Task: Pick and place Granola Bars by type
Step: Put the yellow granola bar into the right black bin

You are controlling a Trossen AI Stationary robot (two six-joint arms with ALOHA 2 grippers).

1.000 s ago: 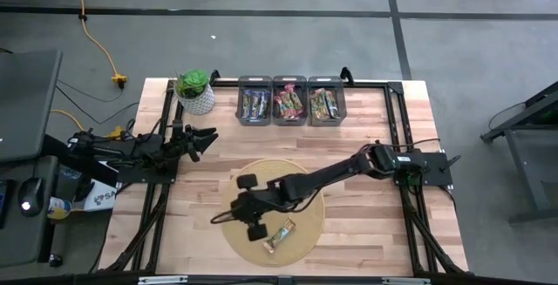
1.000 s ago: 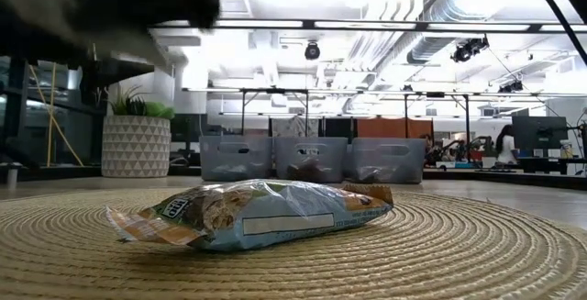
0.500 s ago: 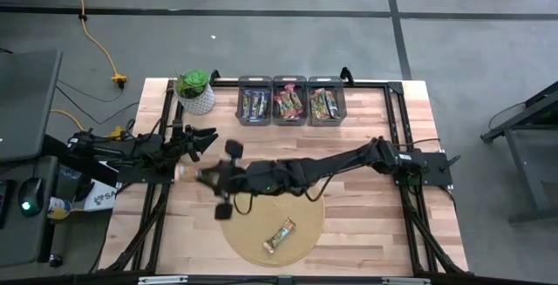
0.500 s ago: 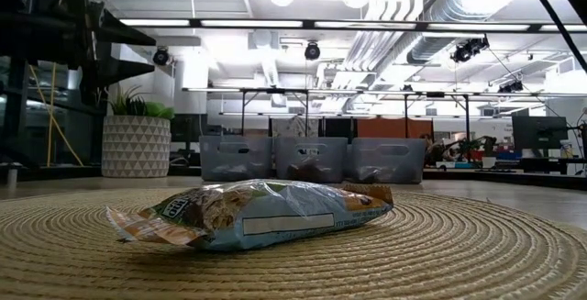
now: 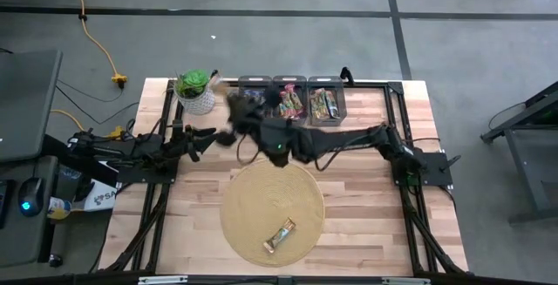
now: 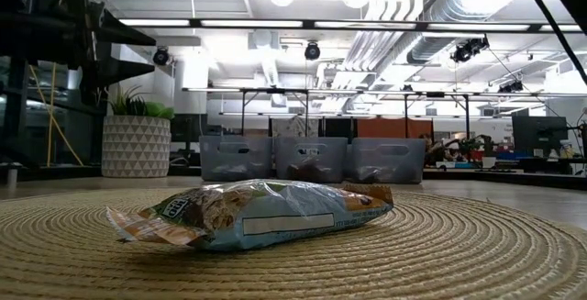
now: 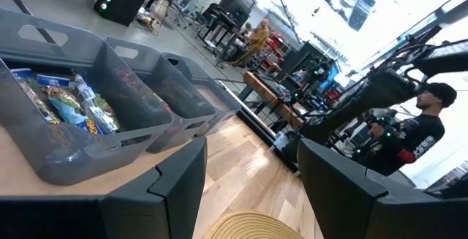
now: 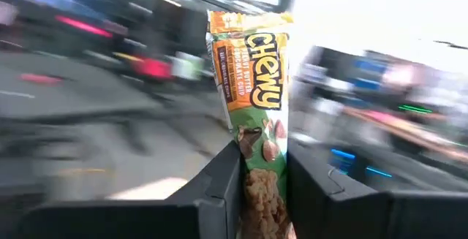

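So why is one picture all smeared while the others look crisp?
In the right wrist view the background streaks with motion blur, though the granola bar in the right tool reads sharply. In the high view that arm is smeared near the bins. In the low view the bar on the mat is crisp, under bright ceiling lights.

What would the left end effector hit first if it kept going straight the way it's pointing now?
Probably nothing close. The left end effector, open and empty, points over bare table past the end of the grey bins. The round mat lies below its line. Depth is hard to judge.
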